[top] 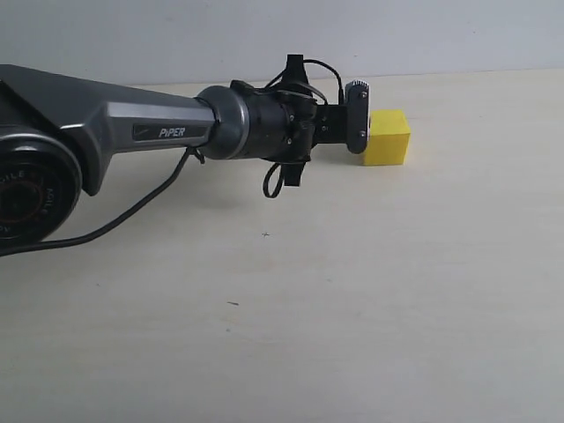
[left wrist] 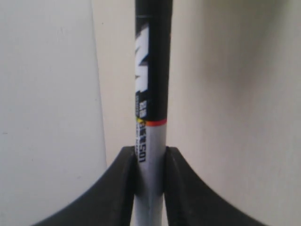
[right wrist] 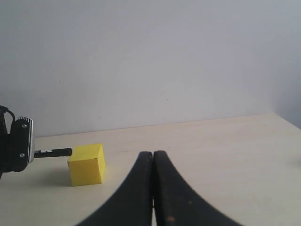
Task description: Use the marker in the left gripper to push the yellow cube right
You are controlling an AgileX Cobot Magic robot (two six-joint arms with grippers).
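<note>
My left gripper (left wrist: 150, 160) is shut on the marker (left wrist: 151, 94), gripping the white barrel just below its red ring, with the black part pointing away. In the exterior view the left gripper (top: 359, 123), on the grey PiPER arm (top: 159, 128), looks close to the yellow cube (top: 388, 138) but is a short way left of it, and the marker is hidden there. The right wrist view shows the marker's black tip (right wrist: 54, 152) reaching the yellow cube's (right wrist: 86, 165) upper left edge. In the left wrist view the cube is out of sight. My right gripper (right wrist: 153, 155) is shut and empty, well apart from the cube.
A pale wooden table (top: 352, 291) carries everything, and a plain wall (top: 264, 35) rises along its far edge just behind the cube. A black cable (top: 132, 216) hangs from the left arm down to the tabletop.
</note>
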